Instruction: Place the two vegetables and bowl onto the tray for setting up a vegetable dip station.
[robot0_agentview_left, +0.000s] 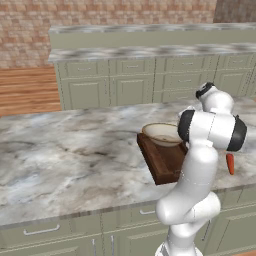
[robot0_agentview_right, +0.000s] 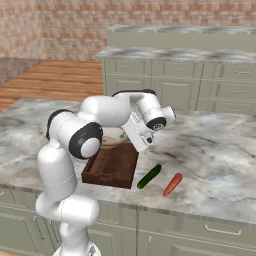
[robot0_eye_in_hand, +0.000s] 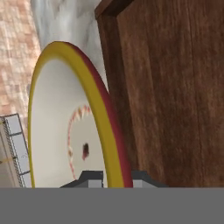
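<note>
The bowl (robot0_agentview_left: 162, 134) (robot0_agentview_right: 114, 136), tan outside and cream inside, is at the far end of the dark wooden tray (robot0_agentview_left: 165, 162) (robot0_agentview_right: 112, 169). I cannot tell whether it touches the tray. My gripper (robot0_eye_in_hand: 114, 178) (robot0_agentview_right: 136, 136) is shut on the bowl's rim: in the hand view the rim of the bowl (robot0_eye_in_hand: 65, 122) passes between the two fingertips, with the tray (robot0_eye_in_hand: 175, 87) close beside it. The green cucumber (robot0_agentview_right: 149, 176) and the orange carrot (robot0_agentview_right: 172, 184) (robot0_agentview_left: 230, 163) lie side by side on the counter just right of the tray.
The marble counter (robot0_agentview_left: 75, 150) runs wide to the left of the tray and right beyond the vegetables. Its front edge is close to the tray and the vegetables. A second counter with cabinets (robot0_agentview_left: 150, 75) stands across the aisle behind.
</note>
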